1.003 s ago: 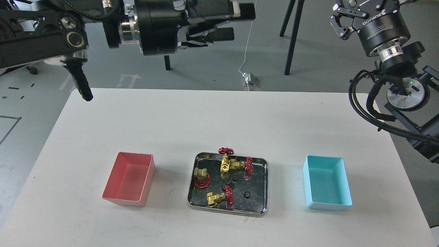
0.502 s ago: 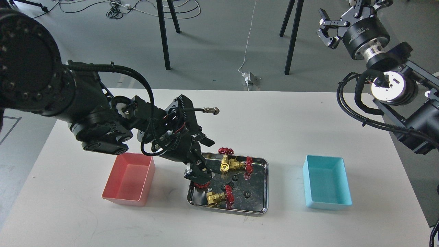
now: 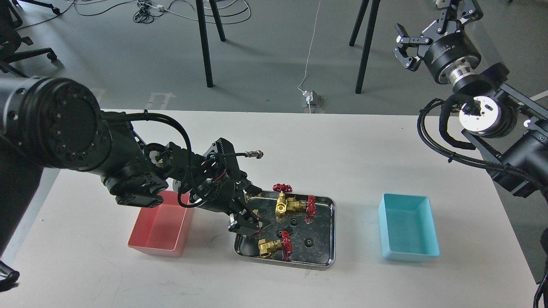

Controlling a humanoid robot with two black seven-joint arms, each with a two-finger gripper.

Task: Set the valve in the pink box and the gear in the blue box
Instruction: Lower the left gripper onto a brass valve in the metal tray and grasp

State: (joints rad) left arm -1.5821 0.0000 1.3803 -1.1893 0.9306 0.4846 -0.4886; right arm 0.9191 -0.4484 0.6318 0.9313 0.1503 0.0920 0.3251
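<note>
Where left gripper (image 3: 249, 223) dips, valve (image 3: 252, 231) mostly hidden.

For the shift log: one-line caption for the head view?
Left gripper reaches into steel tray of valves; pink box and blue box empty.

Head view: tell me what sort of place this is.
Probably a robotics lab or test workspace: a white table on bare grey floor, black tripod legs behind it, and loose cables trailing across the floor.
</note>
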